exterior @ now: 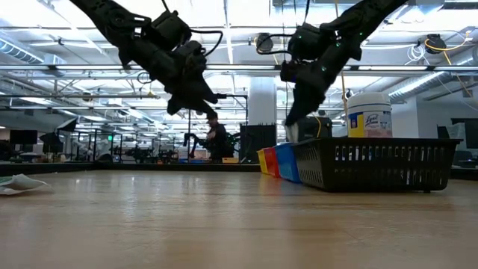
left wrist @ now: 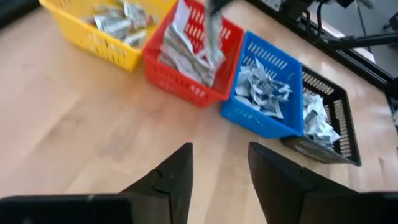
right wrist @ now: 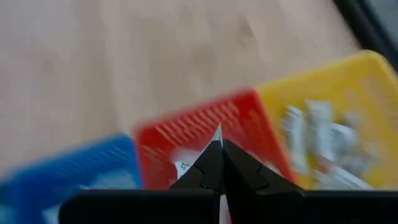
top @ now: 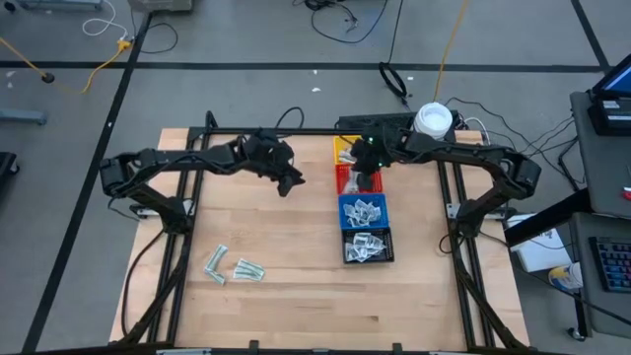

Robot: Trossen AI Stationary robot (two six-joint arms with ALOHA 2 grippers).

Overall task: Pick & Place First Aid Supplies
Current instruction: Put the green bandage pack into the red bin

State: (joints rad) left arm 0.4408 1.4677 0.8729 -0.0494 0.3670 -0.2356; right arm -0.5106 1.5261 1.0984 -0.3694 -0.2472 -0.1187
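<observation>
Currently we see the right tool [right wrist: 219, 167] with its fingers pressed together over the red bin [top: 356, 177]; a sliver of white shows at the fingertips, but we cannot tell whether a packet is held. Directly beneath this tool, the red bin holds white packets; the yellow bin [top: 344, 148] lies on one side of it, and the blue bin [top: 363, 211] and then the black bin [top: 368, 245] follow on the other. All four bins contain first aid supplies [left wrist: 186, 48].

We see the left tool [left wrist: 217, 171] raised above the bare worktop [top: 296, 286], fingers parted about halfway and holding nothing. Ahead of its fingertips stands the row of bins. Well behind this tool and toward the worktop's near edge, three loose packets [top: 234, 265] lie flat. One packet's long axis runs diagonally; the other two point roughly along the worktop's width. In the low view they appear only as a thin shape at the far side edge.

A white jar [top: 432, 119] stands beyond the right tool.
</observation>
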